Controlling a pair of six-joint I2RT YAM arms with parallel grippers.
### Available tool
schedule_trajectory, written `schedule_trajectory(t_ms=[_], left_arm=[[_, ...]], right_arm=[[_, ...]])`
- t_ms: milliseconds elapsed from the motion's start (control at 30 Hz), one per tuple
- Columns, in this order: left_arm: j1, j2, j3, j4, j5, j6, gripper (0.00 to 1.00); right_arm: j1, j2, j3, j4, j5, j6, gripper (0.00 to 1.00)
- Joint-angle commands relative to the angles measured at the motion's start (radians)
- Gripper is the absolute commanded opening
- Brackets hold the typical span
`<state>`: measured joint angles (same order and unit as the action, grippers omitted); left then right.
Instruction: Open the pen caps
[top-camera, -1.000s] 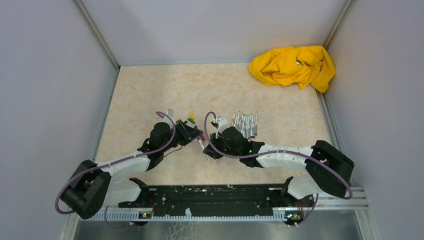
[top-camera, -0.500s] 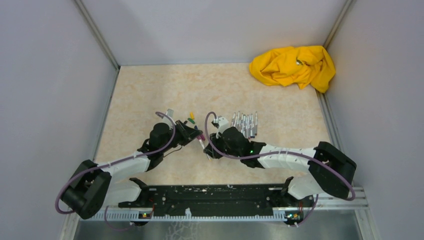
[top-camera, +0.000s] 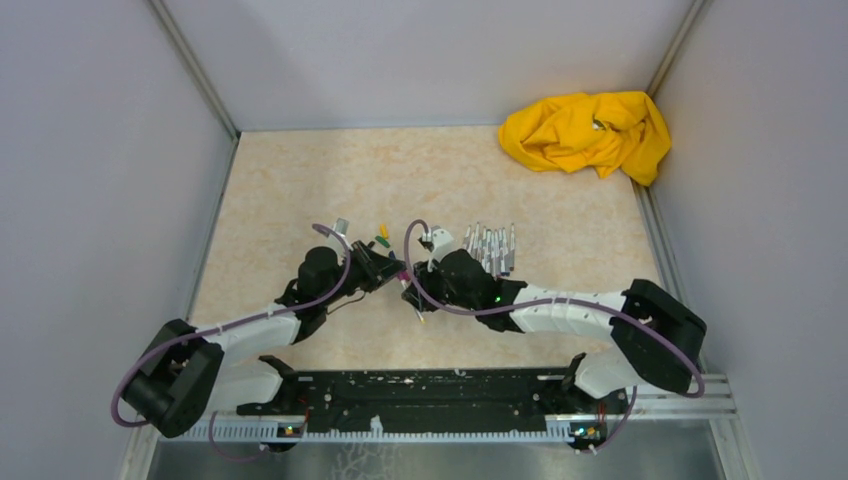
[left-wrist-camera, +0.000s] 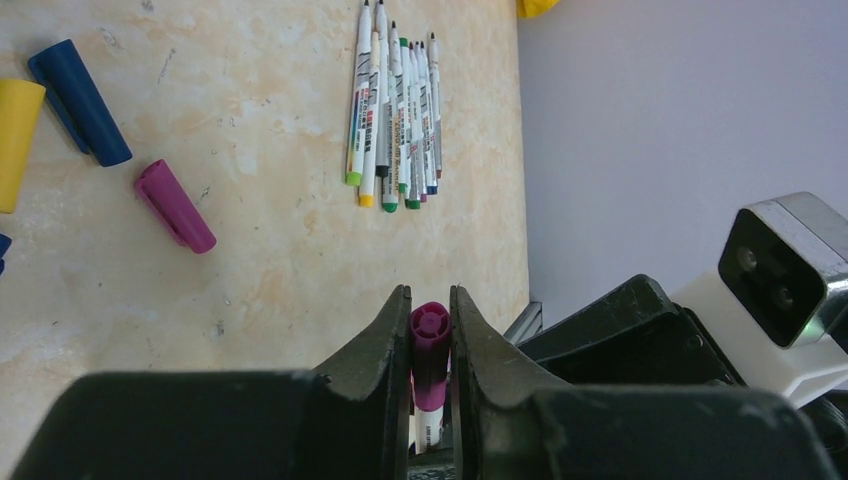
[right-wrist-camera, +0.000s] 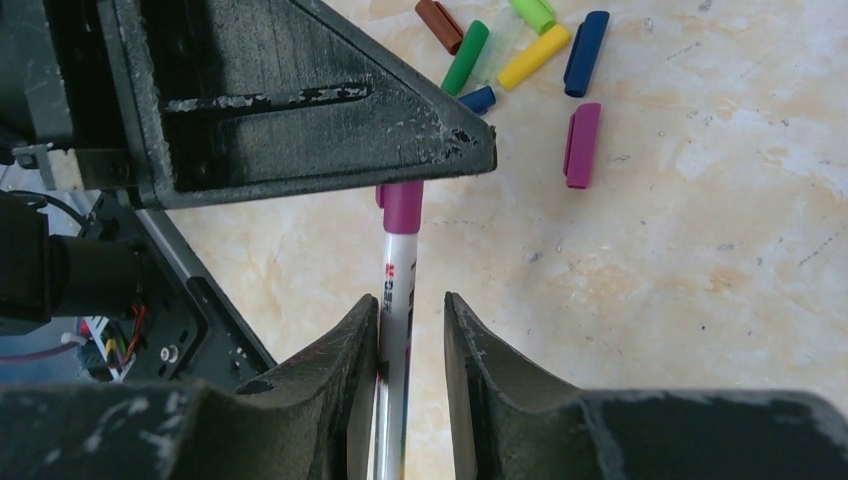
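My left gripper (left-wrist-camera: 430, 300) is shut on the magenta cap (left-wrist-camera: 430, 345) of a pen, whose grey-white barrel (right-wrist-camera: 397, 320) runs from the cap (right-wrist-camera: 402, 207) down between my right gripper's (right-wrist-camera: 410, 305) jaws. The barrel lies against the one finger, and a gap shows to the other, so the right gripper is open around it. In the top view the two grippers meet at the table's middle (top-camera: 408, 283). Loose caps lie on the table: magenta (left-wrist-camera: 175, 205), blue (left-wrist-camera: 80, 88), yellow (left-wrist-camera: 15, 140). Several uncapped pens (left-wrist-camera: 395, 110) lie in a row.
A crumpled yellow cloth (top-camera: 588, 130) lies in the back right corner. More loose caps, green (right-wrist-camera: 465, 58), yellow (right-wrist-camera: 533, 56), blue (right-wrist-camera: 585, 40) and magenta (right-wrist-camera: 582, 145), lie beyond the grippers. The row of pens (top-camera: 490, 248) is just behind the right wrist. Grey walls enclose the table.
My right gripper has shifted a little to the left, closer to the left gripper. The left arm has held still.
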<state>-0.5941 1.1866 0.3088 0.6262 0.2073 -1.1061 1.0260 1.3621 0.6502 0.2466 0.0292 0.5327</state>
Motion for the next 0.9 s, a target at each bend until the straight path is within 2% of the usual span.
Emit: schedule_trajectory(t_ms=[0, 100, 167, 200, 400, 733, 867], left_arm=[[-0.004, -0.008, -0.005, 0.049, 0.039, -0.011, 0.0], [-0.004, -0.004, -0.009, 0.061, 0.048, -0.019, 0.0], [-0.004, -0.001, -0.011, 0.064, 0.045, -0.024, 0.0], [-0.005, 0.0, -0.011, 0.065, 0.041, -0.027, 0.0], [0.006, 0.046, 0.037, 0.097, -0.043, -0.042, 0.0], [0.149, 0.293, 0.294, 0.111, 0.122, -0.079, 0.0], [0.185, 0.336, 0.353, 0.086, 0.174, -0.066, 0.0]], right_arm=[[0.008, 0.036, 0.069, 0.045, 0.005, -0.021, 0.29], [0.006, 0.057, 0.089, 0.043, 0.006, -0.022, 0.21], [0.007, 0.071, 0.099, 0.035, 0.009, -0.024, 0.05], [0.007, 0.077, 0.102, 0.031, 0.011, -0.024, 0.0], [0.008, 0.059, 0.047, 0.017, 0.048, 0.01, 0.0], [0.026, -0.148, -0.208, 0.007, 0.144, 0.08, 0.0], [0.026, -0.194, -0.23, -0.019, 0.186, 0.08, 0.0]])
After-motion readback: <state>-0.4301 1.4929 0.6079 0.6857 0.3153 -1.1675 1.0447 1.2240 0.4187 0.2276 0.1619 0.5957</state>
